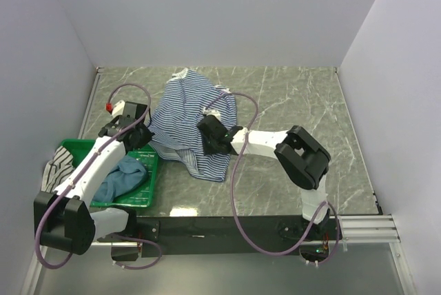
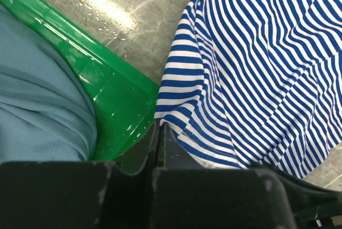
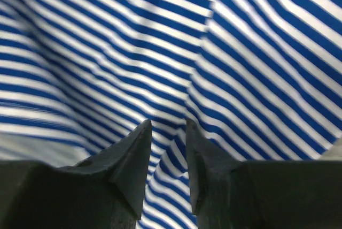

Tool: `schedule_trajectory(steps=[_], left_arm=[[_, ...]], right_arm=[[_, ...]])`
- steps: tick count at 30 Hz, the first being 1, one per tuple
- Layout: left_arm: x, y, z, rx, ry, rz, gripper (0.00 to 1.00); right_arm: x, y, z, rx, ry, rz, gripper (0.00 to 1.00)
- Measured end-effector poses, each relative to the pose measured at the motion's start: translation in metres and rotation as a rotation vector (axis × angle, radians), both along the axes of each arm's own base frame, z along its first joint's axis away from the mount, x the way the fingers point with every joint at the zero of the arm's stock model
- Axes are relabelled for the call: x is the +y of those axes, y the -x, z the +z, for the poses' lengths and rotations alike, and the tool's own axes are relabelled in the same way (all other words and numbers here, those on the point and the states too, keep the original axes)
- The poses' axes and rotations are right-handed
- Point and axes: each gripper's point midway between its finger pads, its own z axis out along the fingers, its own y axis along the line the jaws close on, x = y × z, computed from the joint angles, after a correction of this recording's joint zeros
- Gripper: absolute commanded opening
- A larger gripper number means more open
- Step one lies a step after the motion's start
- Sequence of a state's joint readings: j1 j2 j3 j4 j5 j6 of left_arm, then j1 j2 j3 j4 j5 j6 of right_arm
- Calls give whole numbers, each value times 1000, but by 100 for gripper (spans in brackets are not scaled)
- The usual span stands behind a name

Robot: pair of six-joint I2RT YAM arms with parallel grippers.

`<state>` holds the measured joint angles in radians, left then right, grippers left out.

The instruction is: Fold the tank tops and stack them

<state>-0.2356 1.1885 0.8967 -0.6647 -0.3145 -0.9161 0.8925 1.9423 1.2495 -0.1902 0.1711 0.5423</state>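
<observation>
Green plastic basket (image 1: 151,174) sat near-left on grey marbled table (image 1: 296,95); white walls (image 1: 227,12) on 3 sides.

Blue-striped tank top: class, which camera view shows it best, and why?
The top external view: the blue-striped tank top shows almost whole, with its outline. The left wrist view shows just one edge beside the green basket; the right wrist view, only close, blurred stripes.
</observation>
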Motion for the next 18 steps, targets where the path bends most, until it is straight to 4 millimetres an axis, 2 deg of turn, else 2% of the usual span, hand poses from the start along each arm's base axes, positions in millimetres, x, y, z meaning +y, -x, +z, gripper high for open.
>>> schedule_trajectory(steps=[2,3,6,8,13,16,18], left_arm=[[1,-1,0,2,1,-9,1],[1,-1,-1,3,1,-13,0],[0,-3,-2,9,3,-31,1],[-2,-4,-3,11,9,-41,0],[-9,-7,-4,10,34,-74,1],[-11,-10,-3,-2,38,-86,1],[-12,-11,-2,-7,40,-88,1]], right_arm=[[-9,-2,-6,10,17,-21,23],[-15,-3,-10,16,24,-37,12],[-35,-17,-12,16,18,-100,0],[-55,-27,-12,16,15,-155,0],[-124,-56,-12,20,10,-325,0],[-155,-62,-13,24,14,-394,2],[-166,-59,-12,25,11,-411,6]])
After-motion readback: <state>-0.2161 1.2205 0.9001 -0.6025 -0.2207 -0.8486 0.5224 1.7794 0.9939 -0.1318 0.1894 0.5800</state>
